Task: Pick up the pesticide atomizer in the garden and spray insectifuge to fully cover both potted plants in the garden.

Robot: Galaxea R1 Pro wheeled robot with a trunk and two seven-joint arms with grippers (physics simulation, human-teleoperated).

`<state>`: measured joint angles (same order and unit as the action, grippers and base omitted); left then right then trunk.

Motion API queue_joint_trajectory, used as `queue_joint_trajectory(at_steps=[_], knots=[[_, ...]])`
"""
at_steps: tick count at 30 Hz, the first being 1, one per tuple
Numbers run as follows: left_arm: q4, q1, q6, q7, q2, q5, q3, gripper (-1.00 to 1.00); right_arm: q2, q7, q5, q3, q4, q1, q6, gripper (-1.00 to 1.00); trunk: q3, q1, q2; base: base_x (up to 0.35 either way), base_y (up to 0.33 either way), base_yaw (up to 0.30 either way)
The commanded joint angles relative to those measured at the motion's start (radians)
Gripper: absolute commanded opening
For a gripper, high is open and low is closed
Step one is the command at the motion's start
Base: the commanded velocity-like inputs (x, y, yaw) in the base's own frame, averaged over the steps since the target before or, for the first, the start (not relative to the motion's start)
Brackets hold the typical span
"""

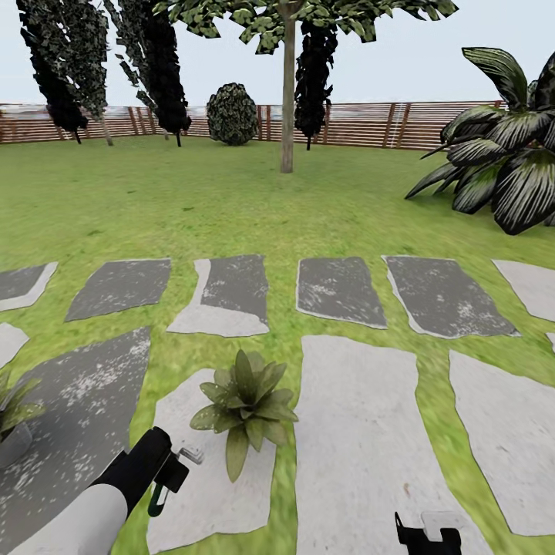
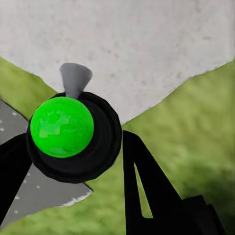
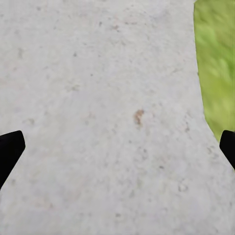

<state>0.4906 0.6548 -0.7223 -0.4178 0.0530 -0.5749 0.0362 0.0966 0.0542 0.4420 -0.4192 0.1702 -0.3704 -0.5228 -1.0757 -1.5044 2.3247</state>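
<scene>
At seven o'clock in the head view, the left gripper (image 1: 171,472) pinches the slim dark pesticide atomizer (image 2: 73,132), its grey nozzle aimed toward the low green-leaved potted plant (image 1: 247,405) just beside it on a pale grey stepping stone (image 1: 208,493). A second leafy plant (image 1: 14,408), perhaps the other pot, sits at eight o'clock. At five o'clock, the right gripper (image 1: 428,533) hangs spread over another pale slab (image 3: 107,112).
</scene>
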Motion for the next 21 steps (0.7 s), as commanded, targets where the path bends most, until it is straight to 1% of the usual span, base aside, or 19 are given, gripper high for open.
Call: queue_joint_trajectory(at_steps=[1,5,7,12,14,17,21], knots=[[0.002,0.0,-0.002,-0.009,0.001,-0.009,0.005,-1.0,-0.001,0.006,0.011,-0.004,-0.001,-0.001,-0.003,1.0,-0.001,0.0,0.0,0.001,0.0,0.05],[0.002,0.0,-0.002,-0.009,0.001,-0.008,0.004,-1.0,-0.001,0.006,0.01,-0.004,-0.001,-0.001,-0.003,1.0,-0.001,0.0,0.0,0.013,-0.009,0.21],[0.002,0.0,0.0,-0.009,0.0,-0.008,0.004,-1.0,-0.001,0.006,0.009,-0.004,-0.001,0.0,-0.003,1.0,-0.001,0.0,0.0,0.115,-0.148,0.1],[0.002,0.0,0.0,-0.009,-0.001,-0.008,0.004,-1.0,-0.001,0.006,0.01,-0.004,-0.001,0.0,-0.003,1.0,-0.001,0.0,0.0,0.147,-0.23,0.013],[0.002,0.0,0.0,-0.009,-0.001,-0.009,0.004,-1.0,-0.001,0.006,0.01,-0.004,-0.001,0.0,-0.003,1.0,-0.001,0.0,0.0,0.037,-0.265,0.001],[0.002,0.0,0.0,-0.009,-0.001,-0.009,0.004,-1.0,-0.001,0.006,0.01,-0.004,-0.001,-0.001,-0.003,1.0,-0.001,0.0,0.0,-0.054,-0.271,0.0],[0.002,0.0,0.0,-0.009,0.0,-0.01,0.004,-1.0,-0.001,0.006,0.01,-0.004,-0.001,0.0,-0.003,1.0,-0.001,0.0,0.0,-0.142,-0.261,0.008]])
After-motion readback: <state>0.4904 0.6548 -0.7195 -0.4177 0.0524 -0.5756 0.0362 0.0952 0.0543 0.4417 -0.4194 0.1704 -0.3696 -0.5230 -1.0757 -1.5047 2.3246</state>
